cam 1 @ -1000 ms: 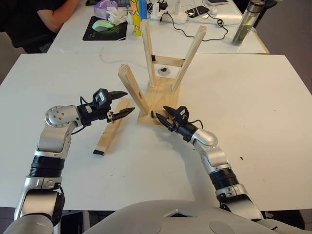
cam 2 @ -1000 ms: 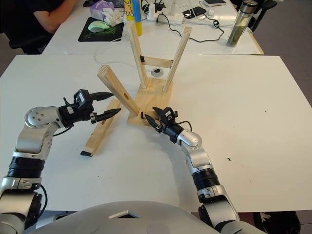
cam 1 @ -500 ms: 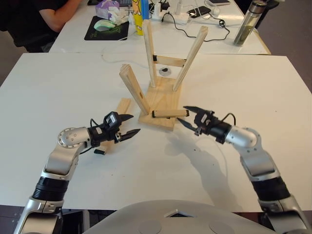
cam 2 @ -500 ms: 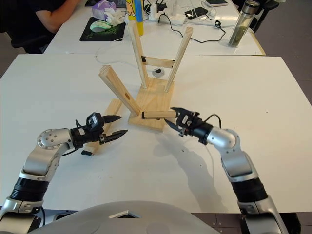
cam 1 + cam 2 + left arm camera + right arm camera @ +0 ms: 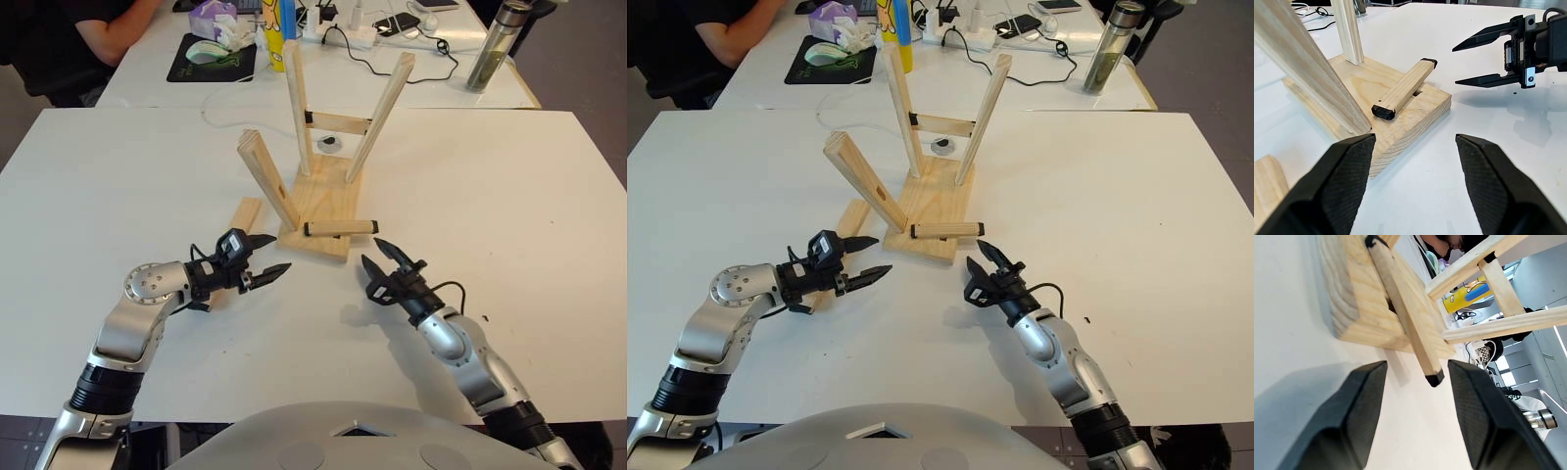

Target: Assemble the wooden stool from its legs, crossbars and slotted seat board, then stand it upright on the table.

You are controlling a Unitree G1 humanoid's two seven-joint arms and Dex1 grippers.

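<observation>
Centre of the left eye view: the slotted seat board (image 5: 323, 201) lies flat on the table (image 5: 509, 196) with 3 legs (image 5: 297, 108) standing in it, 2 tilted. A loose crossbar (image 5: 340, 228) rests on its near edge. A 4th leg (image 5: 245, 212) lies at centre left. Below, the left gripper (image 5: 279, 252) and right gripper (image 5: 371, 251) hover with fingers spread wide, holding nothing. The right should probably grip the crossbar by its right end and keep it level, so that its other end can go in square.
</observation>
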